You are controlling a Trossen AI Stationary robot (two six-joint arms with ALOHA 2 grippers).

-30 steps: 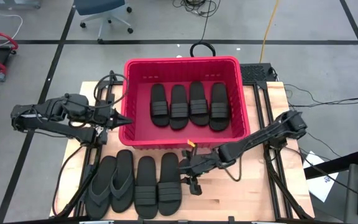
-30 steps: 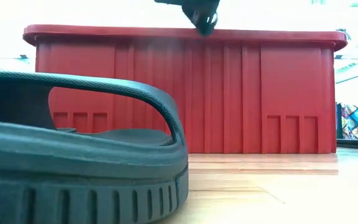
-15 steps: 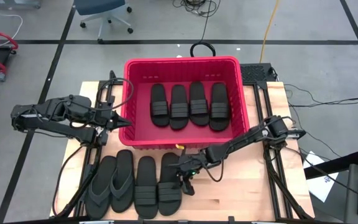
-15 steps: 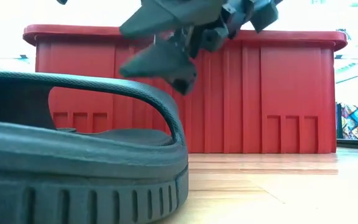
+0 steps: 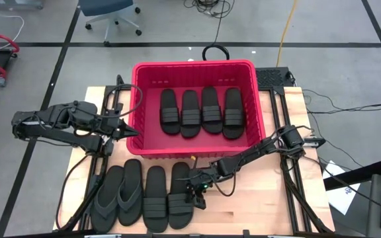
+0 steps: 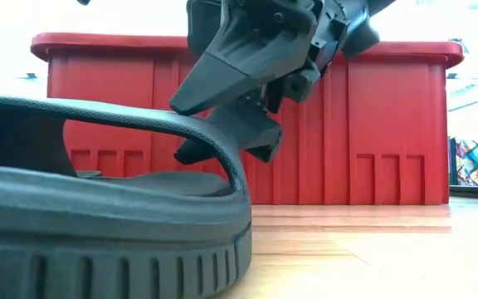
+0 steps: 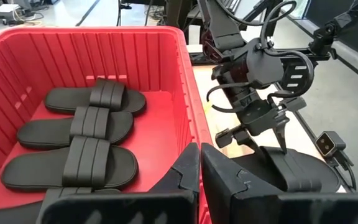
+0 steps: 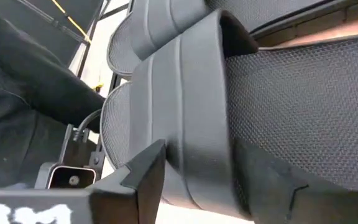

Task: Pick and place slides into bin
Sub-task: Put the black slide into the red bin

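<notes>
Straddling ribbed strap of rightmost slide [image 5: 180,196], right gripper [image 5: 194,193] fingers spread wide; left gripper [image 5: 126,127] pinched shut, empty.

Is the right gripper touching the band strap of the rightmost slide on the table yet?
Cannot tell. In the right wrist view the right gripper has its open fingers either side of the slide's strap, but neither contact nor a clear gap shows.
</notes>
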